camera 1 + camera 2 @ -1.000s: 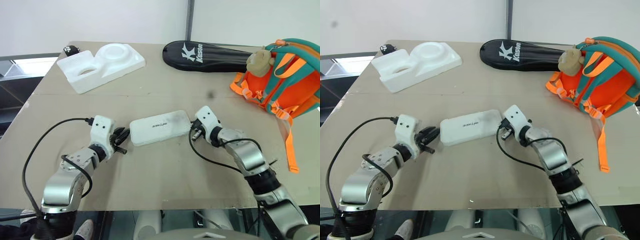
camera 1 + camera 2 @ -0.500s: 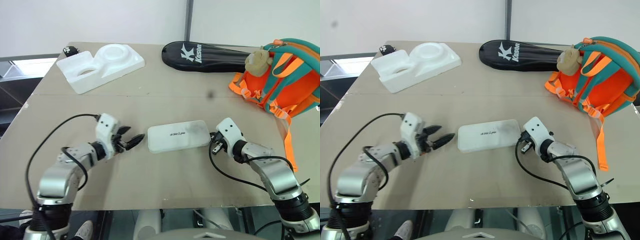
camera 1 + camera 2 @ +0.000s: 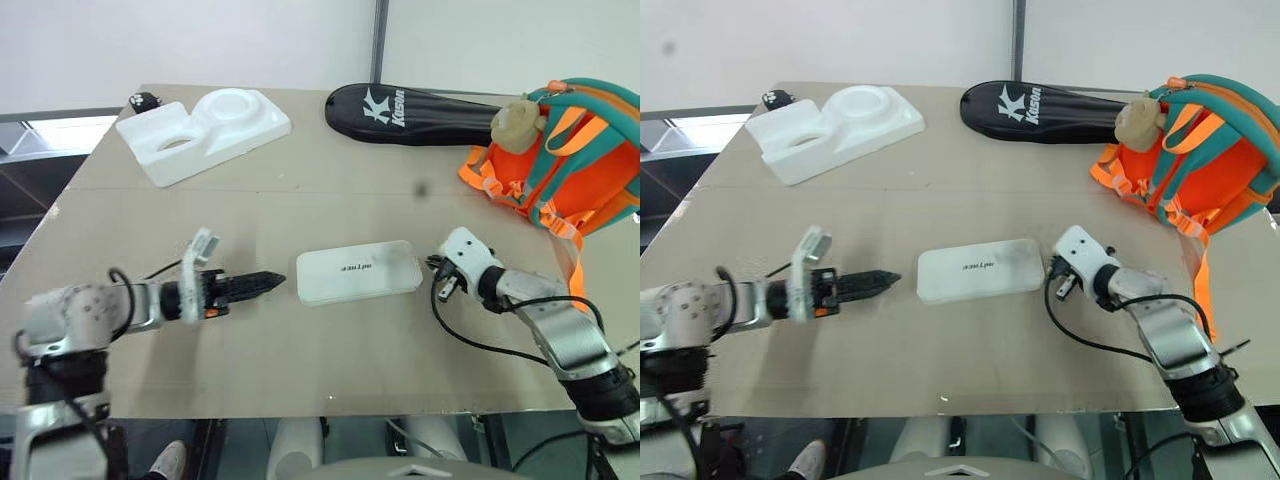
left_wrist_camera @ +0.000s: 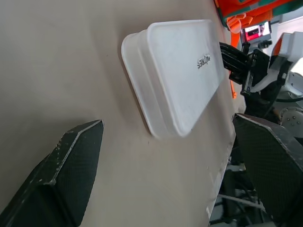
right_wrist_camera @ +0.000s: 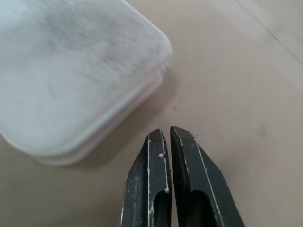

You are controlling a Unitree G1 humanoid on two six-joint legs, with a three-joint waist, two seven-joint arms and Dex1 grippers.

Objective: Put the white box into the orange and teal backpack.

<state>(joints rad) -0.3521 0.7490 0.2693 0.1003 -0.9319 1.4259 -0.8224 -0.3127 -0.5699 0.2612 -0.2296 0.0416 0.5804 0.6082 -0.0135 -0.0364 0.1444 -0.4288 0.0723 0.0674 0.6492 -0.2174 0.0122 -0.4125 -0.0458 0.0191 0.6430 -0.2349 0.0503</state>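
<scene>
A tan table [image 3: 330, 190] set against pale walls holds the scene, with the white box [image 3: 359, 271] lying flat near its middle, print side up and free of both arms. The left gripper [image 3: 262, 283] points at the box's near end from just beside it, not touching; the wrist view shows its two black fingers [image 4: 61, 175] spread wide with the box between and beyond them, nothing held. The right gripper [image 5: 163, 142] sits just off the opposite end, fingers pressed together and empty. The orange and teal backpack [image 3: 570, 160] slumps at the far right corner, well apart from the box, beside a black racket bag [image 3: 420, 108]; a white foam block [image 3: 203, 130] rests at the far left. The job appears to be at the pick-up stage (the box has not yet left the table). The next move likely calls for the left fingers to advance around the box's end and close, while the right steadies the other side.
</scene>
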